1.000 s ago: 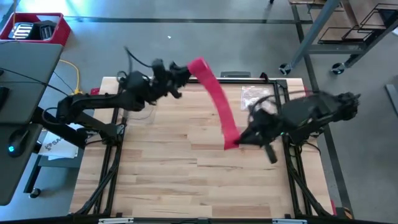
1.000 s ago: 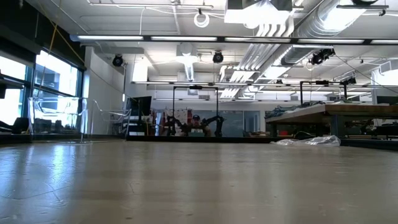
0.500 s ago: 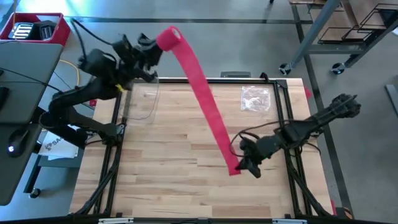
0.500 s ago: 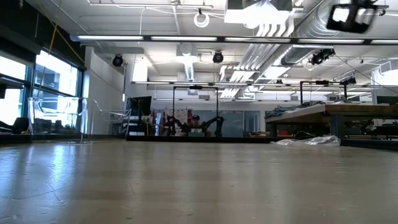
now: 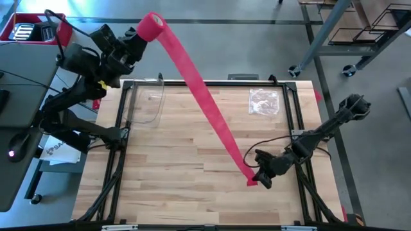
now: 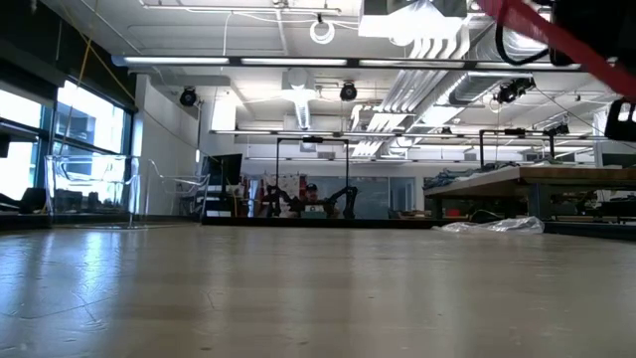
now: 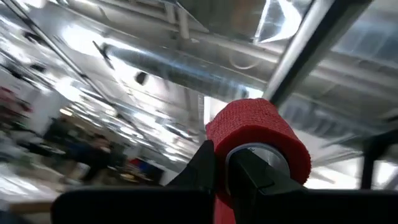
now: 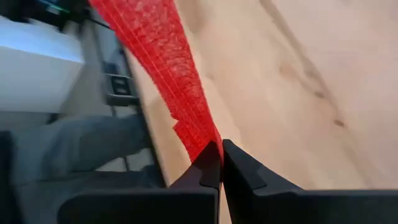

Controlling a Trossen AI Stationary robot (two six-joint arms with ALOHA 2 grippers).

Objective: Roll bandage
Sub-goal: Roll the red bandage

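Stretching taut between the two arms, the bandage point(image 5: 204, 96) runs as one red strip above the table point(image 5: 173, 160). The left gripper point(image 5: 133, 43) has its fingers point(image 7: 205, 165) pinching the rolled end, raised beyond the table's far left corner. The right gripper point(image 5: 259, 179) has its fingers point(image 8: 208, 165) pressed together on the strip's loose end, low over the wood. A clear plastic bag point(image 5: 264, 101) lies well apart from both.

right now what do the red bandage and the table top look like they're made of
Bandage: looks like soft woven stretch fabric, matte, with a dense, finely crinkled surface and a frayed end. Table top: pale wood planks, smooth finish, with visible grain and joints.
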